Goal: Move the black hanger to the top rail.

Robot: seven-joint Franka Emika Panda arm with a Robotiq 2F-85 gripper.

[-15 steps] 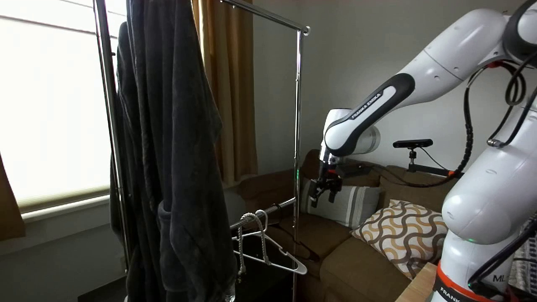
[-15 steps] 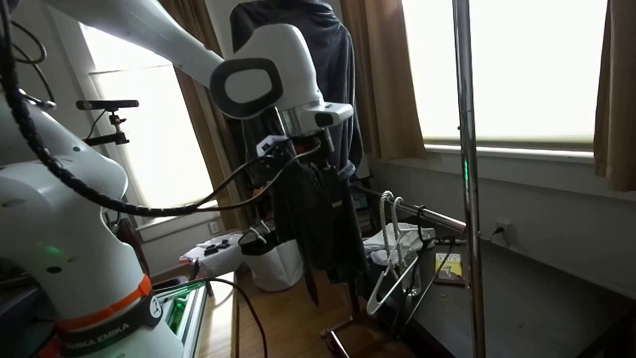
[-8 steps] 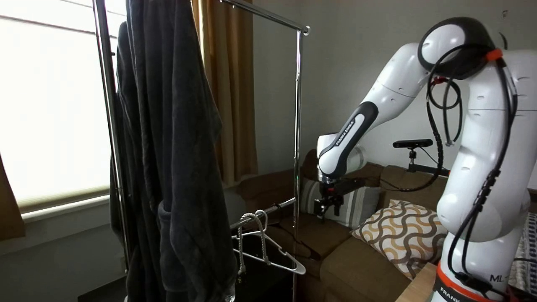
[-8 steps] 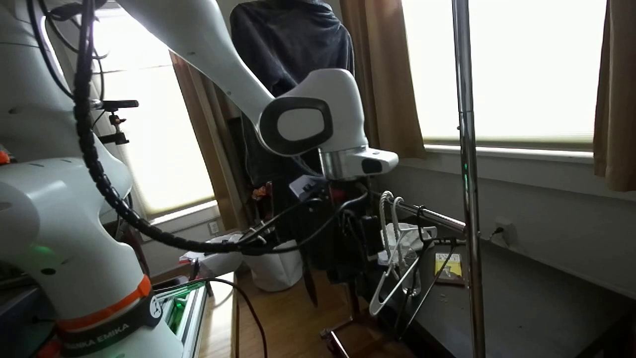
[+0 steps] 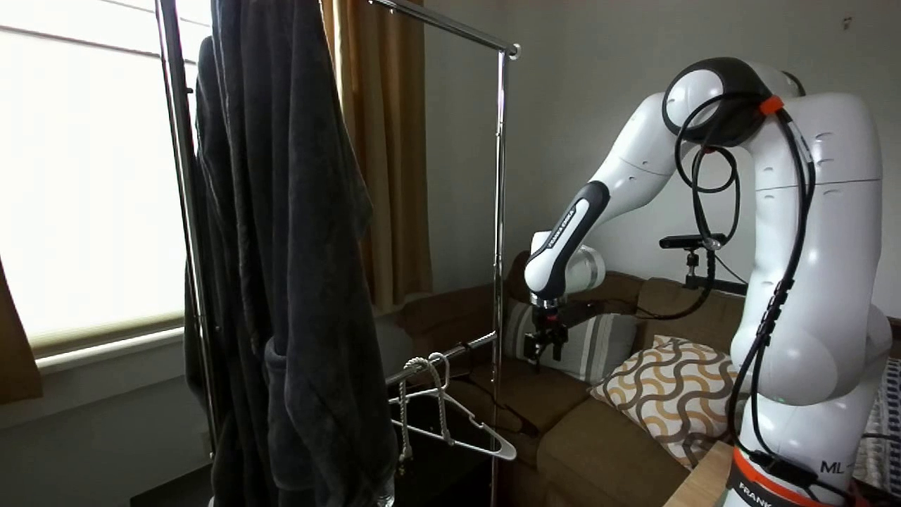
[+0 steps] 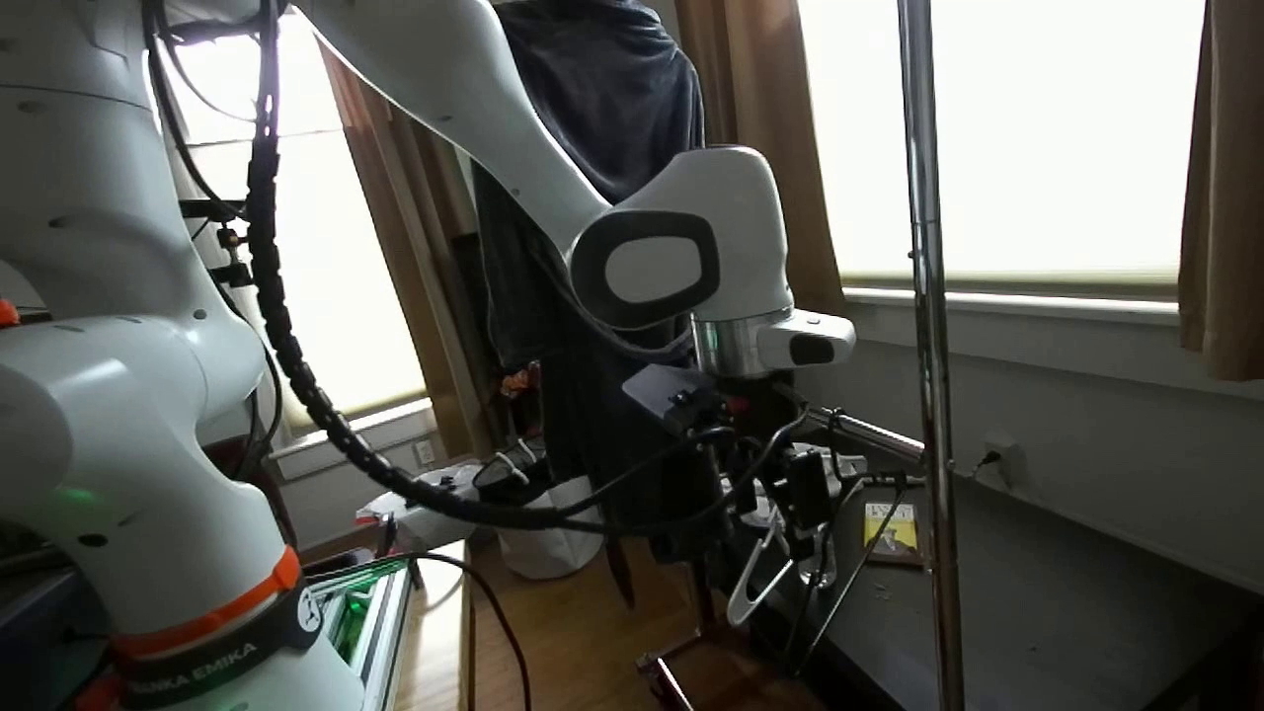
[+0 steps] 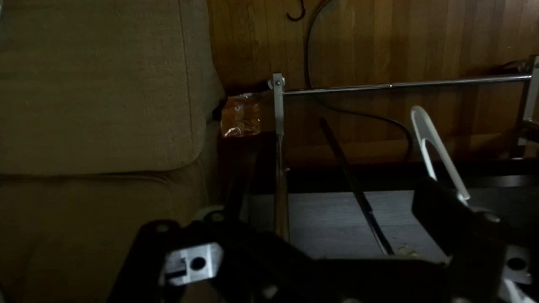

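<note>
claw pointing down, fingers far apart, i have it low beside the garment rack, near the lower crossbar. crowding that bar are a looped white rope, a white hanger and the black hanger, hooked on nearest the upright post, which stands just left of the claw in an exterior view. a dark grey robe fills the left of the rack there, and beyond the claw sits a brown sofa with a striped pillow and a wavy-patterned pillow. the top rail runs high above, well apart from the black hanger.

as for my grip, it's released: the fingers are spread wide in the dim wrist view, with the black hanger's arm showing in the gap between them. i can't tell whether either finger touches it. the right-hand finger covers part of the white hanger, and contact there is just as unclear to me.

the black hanger is thin, a slim triangle under a curved hook; the white hanger ends in a smooth rounded corner. rails and post are round, shiny metal tube. the rope is twisted, the robe plush, hanging in long soft folds. a yellow-covered book lies on a dark grey surface, and in the wrist view a crinkled orange packet lies just beside the rack's foot.
</note>
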